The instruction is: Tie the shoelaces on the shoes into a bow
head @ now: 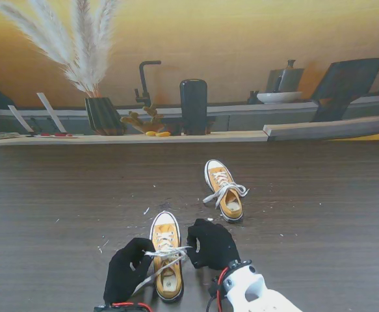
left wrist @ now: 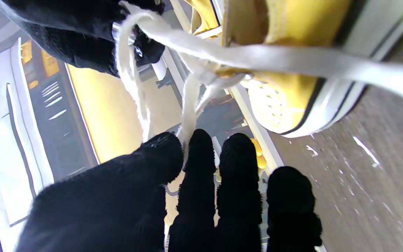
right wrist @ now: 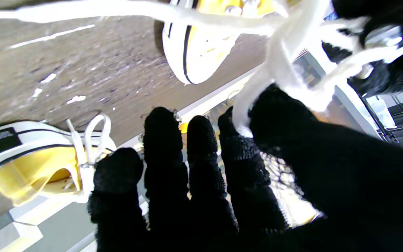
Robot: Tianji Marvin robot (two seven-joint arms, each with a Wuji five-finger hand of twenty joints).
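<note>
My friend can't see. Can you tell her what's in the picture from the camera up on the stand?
Two black-gloved robot hands, left hand and right hand, pinch the white shoelace of a yellow canvas sneaker on a dark wooden table. A second yellow sneaker lies farther away, to the right.

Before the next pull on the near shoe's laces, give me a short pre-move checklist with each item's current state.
1. Left hand pinches a lace: ok.
2. Right hand pinches a lace: ok.
3. Near yellow sneaker flat between both hands: ok.
4. Bow formed on it: not ok, loops not yet pulled tight.
5. Far yellow sneaker clear of both hands: ok.
6. Firmness of either grip: cannot tell.
</note>
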